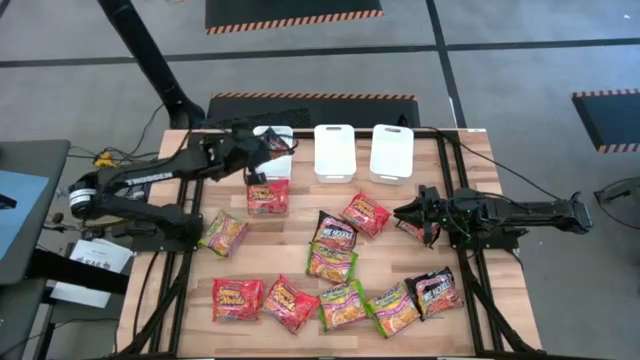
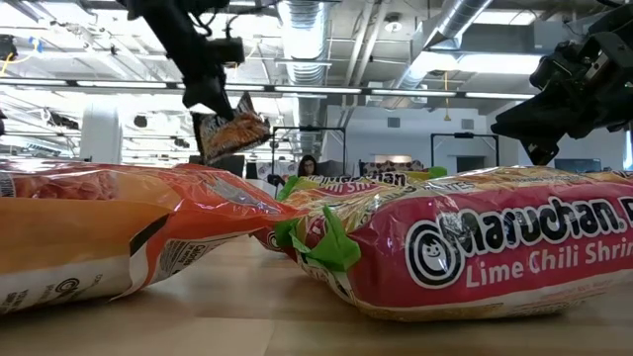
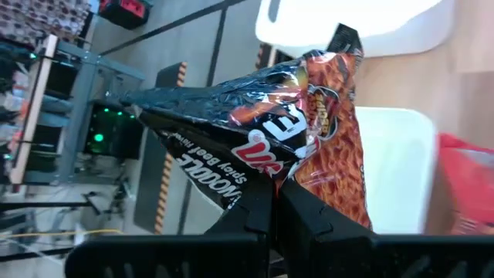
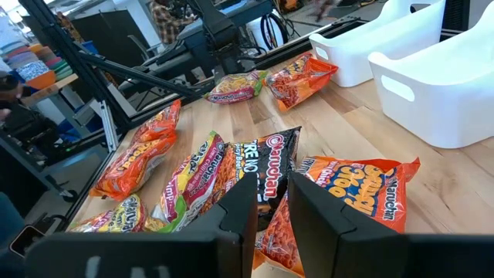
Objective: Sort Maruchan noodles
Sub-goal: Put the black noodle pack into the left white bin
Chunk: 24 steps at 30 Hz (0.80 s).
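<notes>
Several Maruchan noodle packets in red-orange, green and black-maroon lie flat on the wooden table (image 1: 470, 170), among them a red one (image 1: 268, 195) and a black one (image 1: 335, 232). My left gripper (image 1: 257, 165) is shut on a black spicy beef packet (image 3: 255, 131), held up over the left white bin (image 1: 280, 140). My right gripper (image 4: 272, 212) is open and hovers over the edge of a red-orange packet (image 4: 351, 185) near the table's right side; I cannot tell whether it touches it. My left gripper pinches the black packet between its two fingers at one crumpled edge (image 3: 272, 171), coming from above. The packet is lifted clear of the table and hangs tilted below the fingers (image 2: 232, 133).
Three white bins stand in a row at the far edge: left, middle (image 1: 335, 152) and right (image 1: 391, 152). Packets crowd the near half of the table (image 1: 343, 305). In the low view, two packets (image 2: 475, 252) fill the foreground. Bare wood shows between the bins and the packets.
</notes>
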{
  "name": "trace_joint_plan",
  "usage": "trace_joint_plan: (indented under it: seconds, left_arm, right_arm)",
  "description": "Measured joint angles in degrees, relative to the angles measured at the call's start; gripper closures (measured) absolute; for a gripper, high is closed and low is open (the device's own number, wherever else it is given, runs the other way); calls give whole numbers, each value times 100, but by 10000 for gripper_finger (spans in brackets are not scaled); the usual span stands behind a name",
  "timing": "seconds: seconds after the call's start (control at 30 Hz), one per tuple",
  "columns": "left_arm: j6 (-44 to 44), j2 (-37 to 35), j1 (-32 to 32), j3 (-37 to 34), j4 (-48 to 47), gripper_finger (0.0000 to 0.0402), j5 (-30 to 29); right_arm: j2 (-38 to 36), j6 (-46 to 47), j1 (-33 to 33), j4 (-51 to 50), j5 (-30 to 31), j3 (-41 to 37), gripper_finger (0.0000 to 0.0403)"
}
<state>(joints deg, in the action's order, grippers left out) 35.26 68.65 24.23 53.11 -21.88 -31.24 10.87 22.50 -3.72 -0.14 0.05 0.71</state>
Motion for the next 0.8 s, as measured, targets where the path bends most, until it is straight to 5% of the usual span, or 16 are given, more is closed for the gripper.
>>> trace_joint_plan:
  seconds: [0.8]
  left_arm:
    - [1632, 1610, 1703, 122, 1158, 402, 1326]
  right_arm:
    - [0, -2, 1, 0, 1, 0, 301]
